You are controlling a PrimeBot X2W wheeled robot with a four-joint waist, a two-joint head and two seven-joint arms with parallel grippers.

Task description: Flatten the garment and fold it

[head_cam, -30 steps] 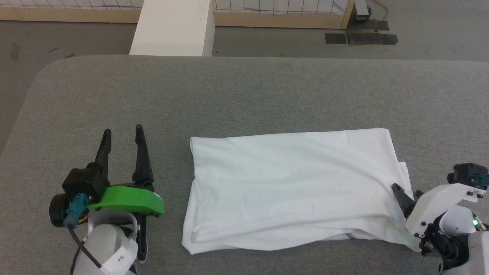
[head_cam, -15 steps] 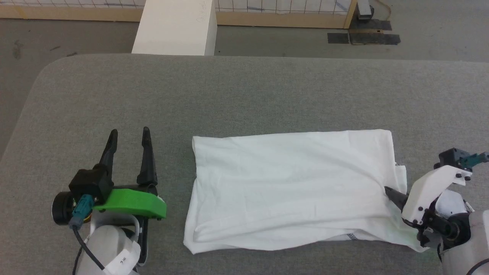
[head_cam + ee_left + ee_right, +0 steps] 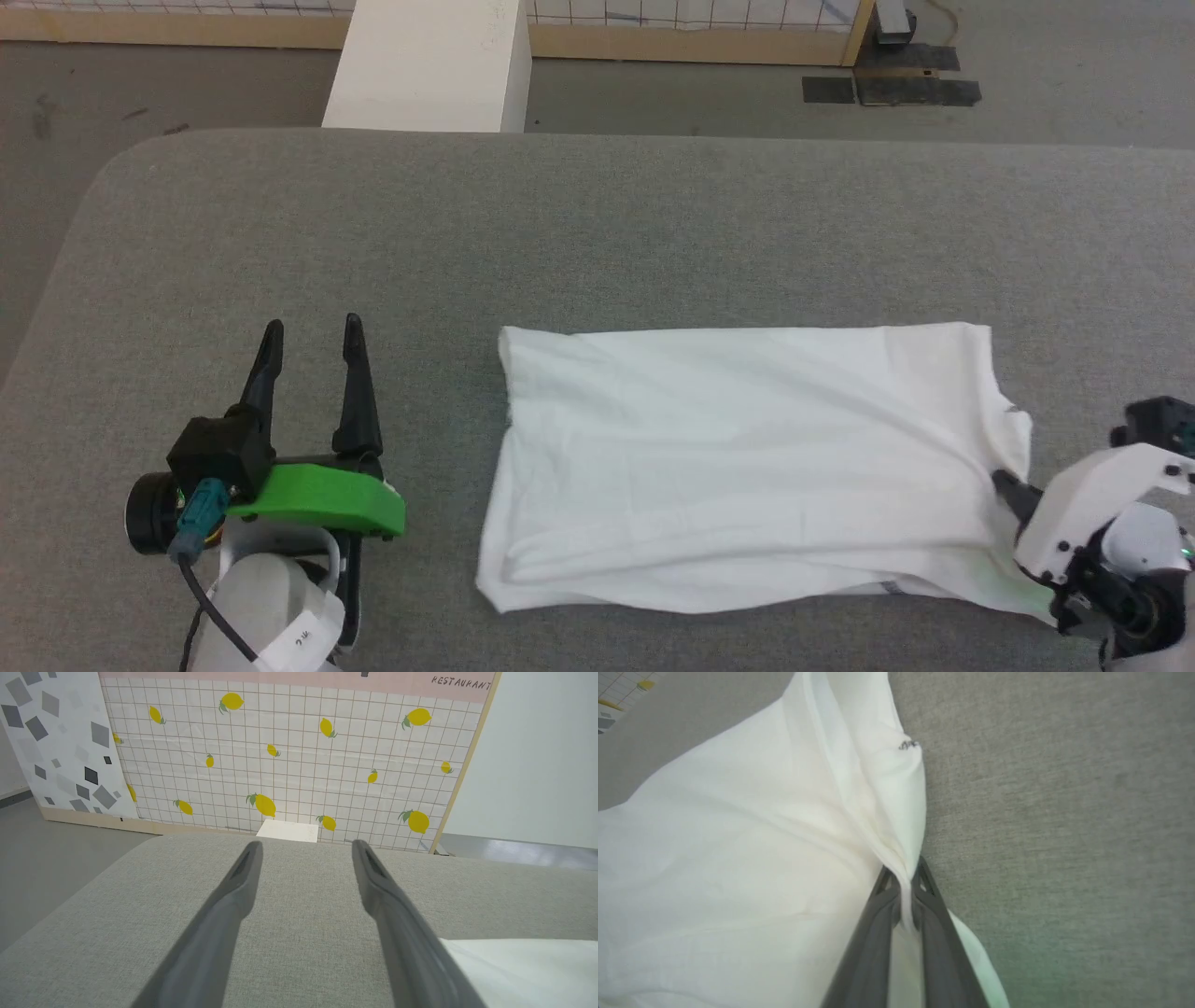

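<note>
Item: garment, a folded rectangle on the near right of the worktop. Our right gripper pinches its right edge, presumably to fold it over. Our left gripper rests wide and empty, to the left.

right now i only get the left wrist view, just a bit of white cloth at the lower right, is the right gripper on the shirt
observer: yes, the right gripper is shut on a pinch of the shirt at its right edge.
operator: is the shirt flat
observer: mostly. In the head view it lies as a wide rectangle on the table, with creases running toward the pinch.
operator: any marks on it
observer: a short bit of dark stitching shows on the edge just beyond the pinch, in the right wrist view.
</note>
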